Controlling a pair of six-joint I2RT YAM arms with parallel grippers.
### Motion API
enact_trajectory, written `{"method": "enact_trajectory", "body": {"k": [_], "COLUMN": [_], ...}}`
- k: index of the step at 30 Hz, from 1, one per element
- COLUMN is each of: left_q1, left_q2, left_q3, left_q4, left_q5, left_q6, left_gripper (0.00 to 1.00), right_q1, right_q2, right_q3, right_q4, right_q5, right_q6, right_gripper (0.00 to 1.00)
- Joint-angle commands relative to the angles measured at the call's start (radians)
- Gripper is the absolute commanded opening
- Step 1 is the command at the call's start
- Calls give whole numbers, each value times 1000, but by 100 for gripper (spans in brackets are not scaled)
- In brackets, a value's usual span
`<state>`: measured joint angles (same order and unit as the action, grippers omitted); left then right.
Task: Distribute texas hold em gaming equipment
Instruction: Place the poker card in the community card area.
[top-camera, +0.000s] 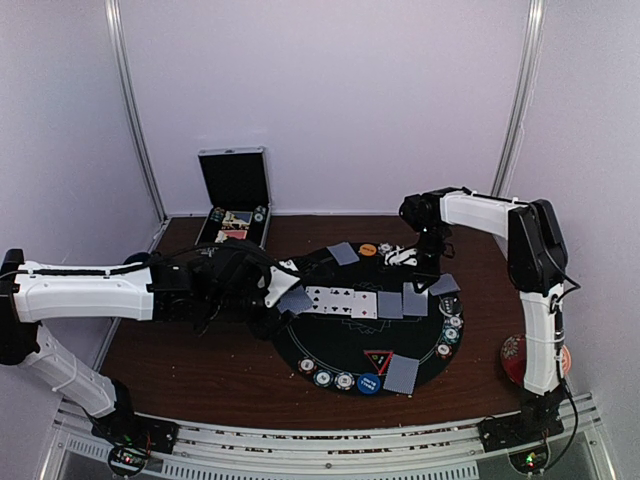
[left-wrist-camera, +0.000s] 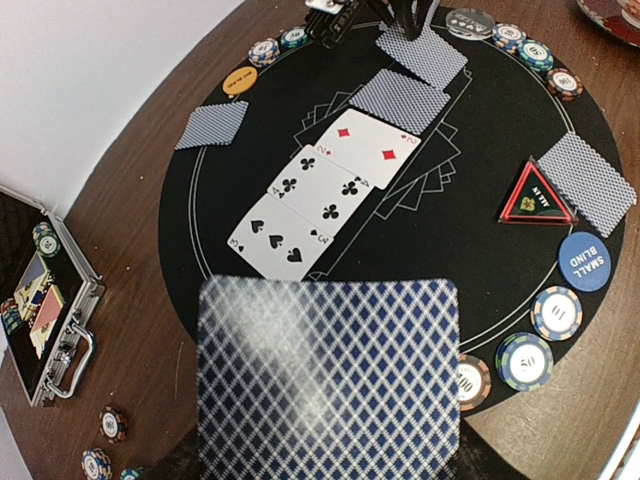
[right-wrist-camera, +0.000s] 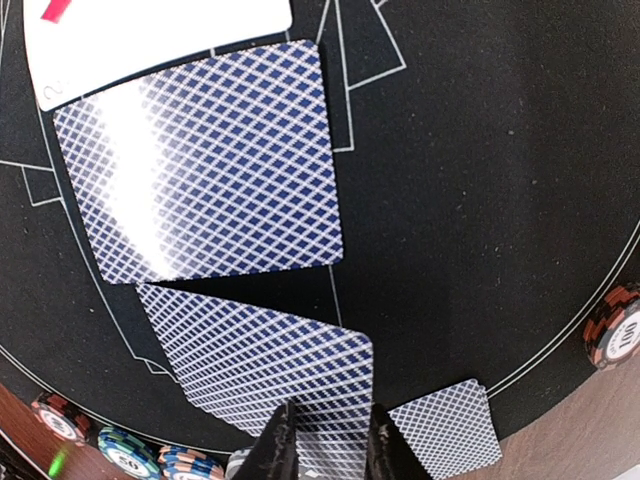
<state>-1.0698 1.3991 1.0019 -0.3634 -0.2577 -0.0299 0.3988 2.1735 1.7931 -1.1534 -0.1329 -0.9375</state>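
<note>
A round black mat (top-camera: 300, 345) carries the poker gear. Three face-up cards (left-wrist-camera: 320, 195) lie in a row at its centre, and two face-down cards (right-wrist-camera: 200, 160) continue the row. The nearer face-down card (right-wrist-camera: 270, 370) is tilted, one end raised between the fingers of my right gripper (right-wrist-camera: 330, 408), which stand slightly apart. My left gripper (top-camera: 283, 290) hovers at the mat's left edge. It holds blue-backed playing cards (left-wrist-camera: 328, 380), which hide its fingers. A red triangle marker (left-wrist-camera: 537, 197), a blue button (left-wrist-camera: 583, 261), an orange disc (left-wrist-camera: 239, 81) and chips (left-wrist-camera: 524, 360) ring the mat.
An open metal case (top-camera: 235, 205) with more chips stands at the back left. A red patterned cup and saucer (top-camera: 520, 355) sit at the right by the right arm's base. Dealt face-down card pairs (left-wrist-camera: 588, 182) lie near the mat's rim, and loose chips (left-wrist-camera: 110, 424) lie on the wood.
</note>
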Motion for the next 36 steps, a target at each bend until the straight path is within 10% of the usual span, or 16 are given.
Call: {"method": "enact_trajectory", "body": {"k": [1,22,29,36], "left_q1": [-2,-2,-2,-1], "left_q2": [2,-1,-9,-2], "left_q3": [12,11,11,12], "left_q4": [44,44,43,42], "left_q5": [-9,-19,-35,-59], "left_q6": [8,7,5,-9], "left_gripper": [65,65,65,65], "right_q1": [1,5,4,4], "right_q2": [-2,-78,-309,-570], "right_q3": [-10,-24,-169,-363], "right_q4": [11,91,387,586], "right_q5": [19,25,64,232], "right_q6": [9,56,312,600], "right_gripper": [26,57,97,100]}}
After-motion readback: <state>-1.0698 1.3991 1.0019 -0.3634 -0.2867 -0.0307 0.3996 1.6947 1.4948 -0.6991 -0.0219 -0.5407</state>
